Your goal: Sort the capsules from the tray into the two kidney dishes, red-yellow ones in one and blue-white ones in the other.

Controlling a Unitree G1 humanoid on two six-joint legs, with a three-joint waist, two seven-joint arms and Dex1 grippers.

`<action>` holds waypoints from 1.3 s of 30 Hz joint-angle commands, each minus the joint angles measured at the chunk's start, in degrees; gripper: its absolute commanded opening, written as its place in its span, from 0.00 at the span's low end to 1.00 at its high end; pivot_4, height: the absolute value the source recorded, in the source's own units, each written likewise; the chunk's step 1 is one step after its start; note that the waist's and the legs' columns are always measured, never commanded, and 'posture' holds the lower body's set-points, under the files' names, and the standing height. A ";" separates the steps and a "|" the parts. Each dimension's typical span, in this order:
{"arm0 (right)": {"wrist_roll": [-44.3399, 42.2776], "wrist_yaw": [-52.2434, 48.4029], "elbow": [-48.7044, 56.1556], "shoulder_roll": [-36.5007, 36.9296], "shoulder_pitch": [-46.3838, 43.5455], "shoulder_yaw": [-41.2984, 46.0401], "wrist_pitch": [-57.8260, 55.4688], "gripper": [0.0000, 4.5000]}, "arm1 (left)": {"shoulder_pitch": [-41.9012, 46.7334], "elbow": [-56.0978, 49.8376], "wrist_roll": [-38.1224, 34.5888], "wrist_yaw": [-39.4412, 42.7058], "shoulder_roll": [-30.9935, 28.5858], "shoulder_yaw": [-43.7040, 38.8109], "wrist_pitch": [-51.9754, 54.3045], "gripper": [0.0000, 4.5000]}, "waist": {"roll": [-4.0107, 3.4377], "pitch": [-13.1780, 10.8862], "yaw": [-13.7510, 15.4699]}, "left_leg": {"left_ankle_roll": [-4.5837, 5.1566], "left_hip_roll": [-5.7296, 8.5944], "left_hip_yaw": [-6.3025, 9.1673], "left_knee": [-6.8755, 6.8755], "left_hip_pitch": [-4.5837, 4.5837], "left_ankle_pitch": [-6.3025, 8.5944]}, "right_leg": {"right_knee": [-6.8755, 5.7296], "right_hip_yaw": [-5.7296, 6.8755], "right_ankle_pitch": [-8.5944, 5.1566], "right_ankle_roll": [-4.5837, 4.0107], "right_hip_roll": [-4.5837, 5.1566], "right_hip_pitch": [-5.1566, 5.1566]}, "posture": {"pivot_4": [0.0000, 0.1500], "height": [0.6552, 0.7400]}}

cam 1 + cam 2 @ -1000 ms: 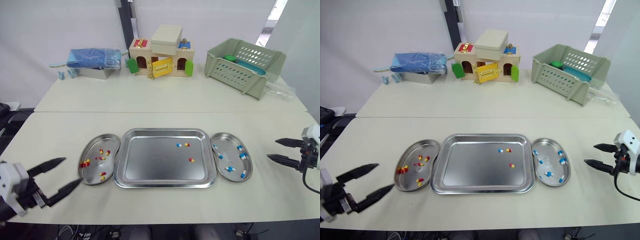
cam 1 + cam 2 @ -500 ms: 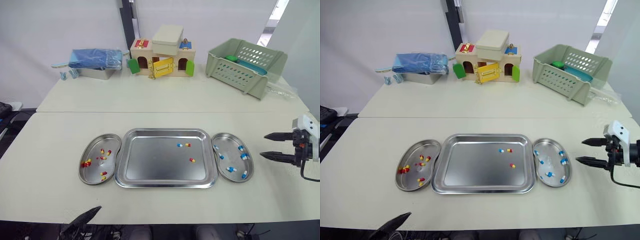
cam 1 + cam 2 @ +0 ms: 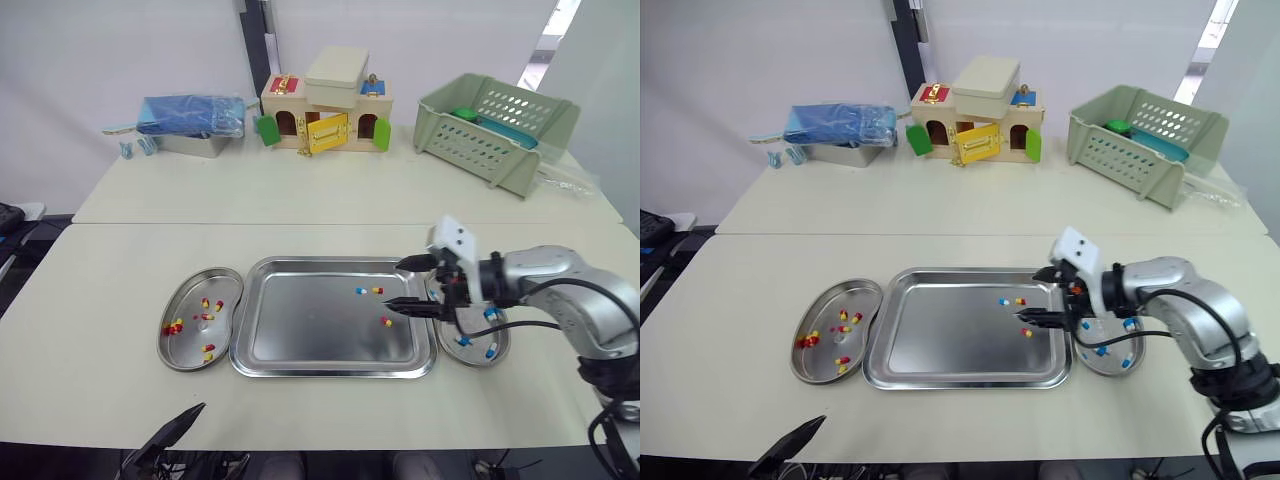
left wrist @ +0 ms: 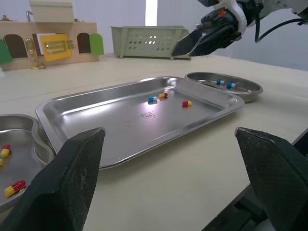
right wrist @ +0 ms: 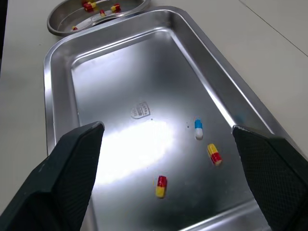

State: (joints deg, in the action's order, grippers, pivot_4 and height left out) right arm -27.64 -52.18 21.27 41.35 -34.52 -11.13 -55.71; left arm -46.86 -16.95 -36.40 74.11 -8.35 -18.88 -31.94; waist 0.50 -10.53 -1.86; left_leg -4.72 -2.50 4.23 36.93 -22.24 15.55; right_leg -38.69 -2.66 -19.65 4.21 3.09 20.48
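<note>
The right gripper point(image 3: 394, 286) hangs over the tray's right end, its two black fingers spread wide with nothing between them. One tip is just above a lone red-yellow capsule point(image 3: 384, 321). Nearer the tray's far rim lie a blue-white capsule point(image 3: 358, 291) and a second red-yellow capsule point(image 3: 375, 290), almost touching. The left gripper point(image 4: 168, 132), also wide and empty, sits low off the tray's near left corner.

The tray point(image 3: 300, 340) is polished steel, flat-floored, with a rolled rim and rounded corners. The capsules are small, glossy, round-ended cylinders. That pairing is the likely trouble: a fingertip landing off-centre could send a capsule skating across the slick floor, or a squeeze could pop it out sideways. At the far pair, the fingers may catch both colours together. The red-yellow dish point(image 3: 185, 350) lies against the tray's left side. The blue-white dish point(image 4: 240, 92) lies against its right, under the arm, so a low carry could clip a rim.
</note>
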 commanded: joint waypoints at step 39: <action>21.62 11.20 -14.67 -15.26 -5.98 -16.99 3.35 0.22 | -1.05 0.54 -0.52 -7.30 -4.10 4.62 -5.54 1.00 | 0.04 0.05 -0.21 | 0.01 -0.06 0.11 0.06 -0.29 -0.01 | -0.30 0.08 0.00 -0.03 -0.07 0.42 | 1.00 1.00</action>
State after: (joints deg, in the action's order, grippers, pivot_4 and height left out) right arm -6.31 -40.57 5.94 25.97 -40.09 -28.08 -52.55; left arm -47.15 -16.11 -36.38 66.91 -12.20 -14.32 -36.45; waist 0.55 -10.49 -2.08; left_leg -4.71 -2.56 4.33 36.98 -22.54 15.54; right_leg -38.99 -2.58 -19.65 4.18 3.02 20.90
